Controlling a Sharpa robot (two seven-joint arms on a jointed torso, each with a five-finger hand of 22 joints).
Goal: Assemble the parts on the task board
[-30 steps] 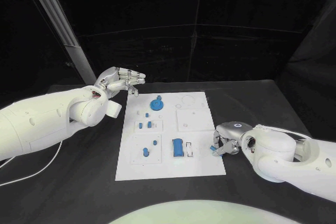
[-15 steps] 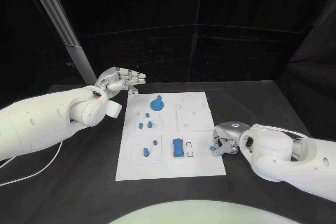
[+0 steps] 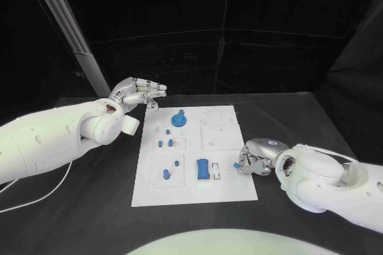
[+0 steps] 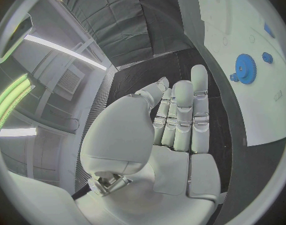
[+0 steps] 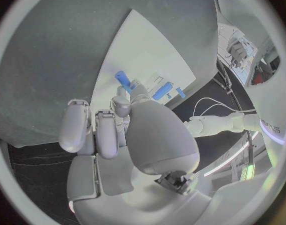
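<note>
The white task board (image 3: 231, 186) lies mid-table. On it are a blue gear (image 3: 180, 120), small blue pegs (image 3: 165, 142), another peg pair (image 3: 170, 172) and a blue block (image 3: 203, 168). My right hand (image 3: 257, 158) sits at the board's right edge and pinches a small blue part (image 3: 238, 166) at its fingertips; the right wrist view shows that part (image 5: 122, 78) over the board (image 5: 149, 50), with the block (image 5: 163, 91) beyond. My left hand (image 3: 140, 93) hovers off the board's far left corner, fingers extended and holding nothing. The left wrist view shows its fingers (image 4: 182, 115) near the gear (image 4: 245, 67).
A slanted metal post (image 3: 76, 42) rises behind the left arm. A white cable (image 3: 36, 197) trails on the table at the left. Black tabletop surrounds the board on all sides.
My right hand has shifted a little left with the small blue part, bringing it over the board's right edge. The left hand has barely moved.
</note>
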